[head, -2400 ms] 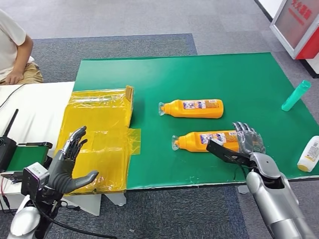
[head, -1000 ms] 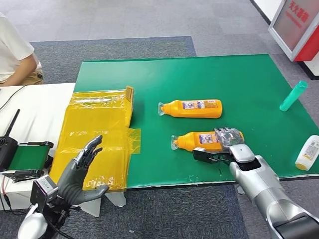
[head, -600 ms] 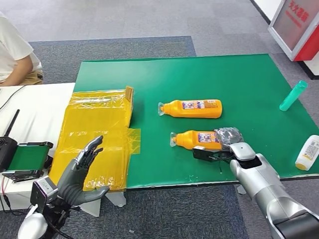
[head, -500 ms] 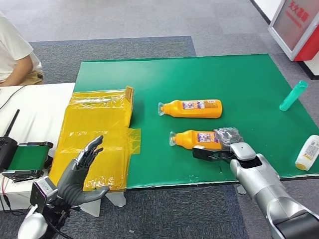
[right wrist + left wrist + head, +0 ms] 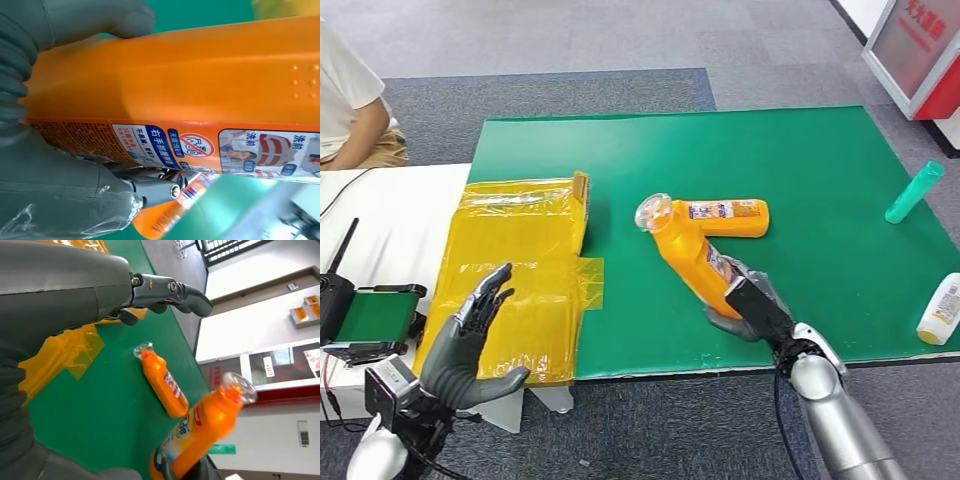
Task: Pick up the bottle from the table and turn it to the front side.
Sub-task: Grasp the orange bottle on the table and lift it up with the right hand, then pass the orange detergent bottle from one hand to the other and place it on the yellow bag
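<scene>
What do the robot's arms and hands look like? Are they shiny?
Yes! The arms are smooth, shiny silver tubes. The left robot hand is dark grey with long jointed metal-looking fingers, and a small grey camera box with black cables sits at its wrist. The right robot hand is dark grey too, with a black cable by its wrist.

Held orange bottle (image 5: 696,260): base hidden inside right robot hand (image 5: 743,305); motion-blurred in left wrist view; cap end cut off in right wrist view. Label text too small in head view. Person (image 5: 346,95) cropped at frame edge.
</scene>
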Robot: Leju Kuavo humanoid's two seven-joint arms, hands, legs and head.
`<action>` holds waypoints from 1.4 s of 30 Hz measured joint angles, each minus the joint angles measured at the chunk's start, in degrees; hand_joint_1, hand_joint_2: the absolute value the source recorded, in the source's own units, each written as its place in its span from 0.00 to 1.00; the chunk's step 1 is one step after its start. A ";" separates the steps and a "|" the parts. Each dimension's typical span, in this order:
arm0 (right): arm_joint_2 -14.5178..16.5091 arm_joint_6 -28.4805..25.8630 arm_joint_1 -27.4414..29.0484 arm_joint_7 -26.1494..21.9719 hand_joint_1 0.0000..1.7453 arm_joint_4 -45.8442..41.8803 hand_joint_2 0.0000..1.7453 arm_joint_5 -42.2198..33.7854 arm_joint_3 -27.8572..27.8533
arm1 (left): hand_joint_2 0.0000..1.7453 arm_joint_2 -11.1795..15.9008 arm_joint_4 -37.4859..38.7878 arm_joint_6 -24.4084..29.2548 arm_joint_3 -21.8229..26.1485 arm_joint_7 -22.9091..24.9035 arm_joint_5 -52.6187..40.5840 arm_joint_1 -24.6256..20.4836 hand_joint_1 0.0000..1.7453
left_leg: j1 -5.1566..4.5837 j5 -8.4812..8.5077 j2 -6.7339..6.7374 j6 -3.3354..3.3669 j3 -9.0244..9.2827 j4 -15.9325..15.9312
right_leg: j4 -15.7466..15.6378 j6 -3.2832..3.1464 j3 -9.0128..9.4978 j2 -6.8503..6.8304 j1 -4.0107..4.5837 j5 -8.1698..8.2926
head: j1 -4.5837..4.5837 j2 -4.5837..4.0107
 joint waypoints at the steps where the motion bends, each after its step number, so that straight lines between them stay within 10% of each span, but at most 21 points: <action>1: 0.01 0.01 0.83 -0.19 1.00 -1.57 1.00 -0.46 -0.16 | 1.00 -0.08 0.00 0.05 0.06 0.00 0.06 -0.29 0.00 | -0.02 -0.02 0.00 -0.01 0.00 0.00 | 0.00 0.00 -0.01 0.00 -0.01 0.00 | 0.00 0.00; 24: 4.36 -12.39 7.42 -11.18 1.00 -19.02 1.00 -7.35 1.87 | 1.00 -3.57 1.83 2.22 -1.55 10.02 22.79 -11.39 0.00 | -0.04 -0.02 0.00 -0.06 -0.04 0.00 | 0.00 0.00 -0.12 0.02 -0.02 -0.01 | -0.01 0.00; 31: 5.40 -16.52 7.44 -15.00 1.00 -23.82 1.00 -9.55 4.54 | 1.00 -4.95 2.56 5.94 -7.03 12.30 22.79 -16.21 0.00 | -0.06 -0.01 0.00 -0.03 -0.05 0.01 | 0.00 0.01 -0.11 0.02 -0.04 0.00 | 0.00 0.00; 42: 5.84 -19.86 5.18 -15.33 1.00 -23.88 1.00 -5.47 9.01 | 1.00 -4.78 3.11 -2.88 -20.16 18.99 31.06 -21.38 0.00 | -0.06 -0.02 0.00 -0.05 -0.08 0.01 | 0.00 0.01 -0.14 0.02 -0.04 -0.01 | -0.01 0.00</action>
